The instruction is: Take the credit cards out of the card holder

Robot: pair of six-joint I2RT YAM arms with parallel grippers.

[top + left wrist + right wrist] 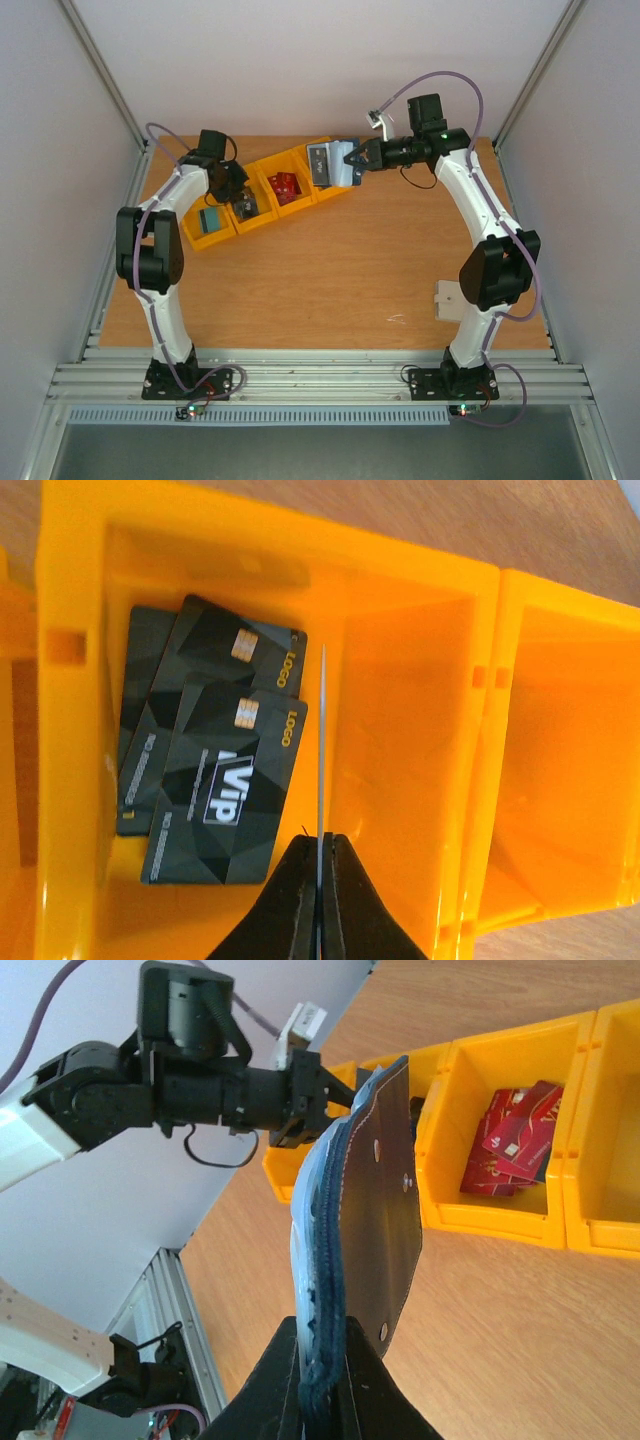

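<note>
My right gripper (352, 160) (335, 1345) is shut on the card holder (330, 165) (365, 1200), a dark navy wallet with light blue pockets, and holds it in the air above the right end of the row of bins. My left gripper (243, 200) (321, 838) is shut on a thin credit card (323, 740). That card shows edge-on as a grey line over a yellow bin (410, 710). Black credit cards (215, 770) lie in that bin. Red cards (285, 186) (510, 1140) fill a neighbouring bin, and a teal card (211, 219) lies in the leftmost one.
Several joined yellow bins (265, 170) run diagonally across the back left of the wooden table (330, 270). A beige square pad (447, 300) lies beside the right arm's base. In the right wrist view, the left arm (200, 1090) shows beyond the wallet.
</note>
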